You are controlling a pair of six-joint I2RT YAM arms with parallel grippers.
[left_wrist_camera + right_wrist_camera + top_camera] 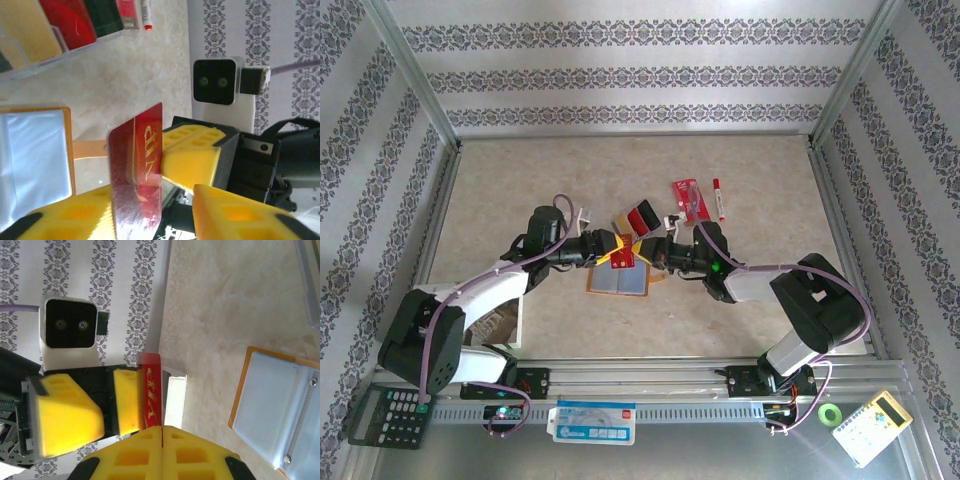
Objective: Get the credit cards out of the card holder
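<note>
- Near the middle of the table (520, 180), the right end effector (162, 437) is clamped shut on one edge of a red card (137, 165), which is held up above the card holder (618, 282).
- Gold letters on that card read "VIP" in the left wrist view. The right wrist view takes the card nearly edge-on, so its script is too slanted to read.
- The left end effector (150, 200) has its fingers apart, with the card standing between them and against one finger.
- The card holder lies open and flat on the near side of both end effectors, grey-blue pockets up, with a small orange tab (90, 149) on its right-hand edge.
- Toward the far edge, a clear stand (635, 218) holds a tan card (25, 30), a second red card (67, 22) and a black card (102, 17).
- A red packet (687, 195) and a marker (718, 198) lie just right of the stand, their print too small to read.
- Open tabletop lies toward both far corners and along the side edges.
</note>
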